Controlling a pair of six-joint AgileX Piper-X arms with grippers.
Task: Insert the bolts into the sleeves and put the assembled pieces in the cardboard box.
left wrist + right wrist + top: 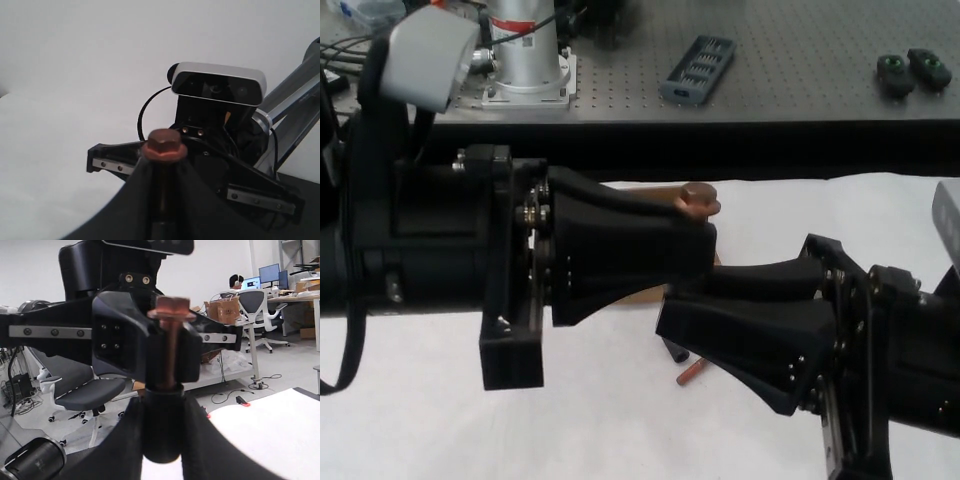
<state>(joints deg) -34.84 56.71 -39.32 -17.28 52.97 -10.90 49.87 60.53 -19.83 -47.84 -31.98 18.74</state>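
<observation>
White cloth (570,420) covers the bench where the pairing takes place in mid-air. A copper bolt (171,340) stands head-up, its shank running down to the mouth of a black sleeve (161,435). How far the tip has gone in cannot be told. The left gripper (161,170) has its fingers pressed against the shank just under the hexagonal head. The right gripper (161,405), facing it from below, pinches the sleeve between its own two fingers.

The step in hand appears to be the insertion itself, with a good part of the shank showing above the sleeve. To do it well, bolt and sleeve need to share one axis before any push. A tilt would probably jam the shank at the rim. The travel should run straight along that axis. The left fingers sit where the sleeve has to slide, so they will likely have to ease off or regrip at the head before it seats. The right grip should hold firm throughout.

On the cloth beneath the pair lie another sleeve (675,352) and another bolt (692,373), just beside each other and not yet joined. What looks like the cardboard box (640,186) sits behind the left gripper, largely hidden.
</observation>
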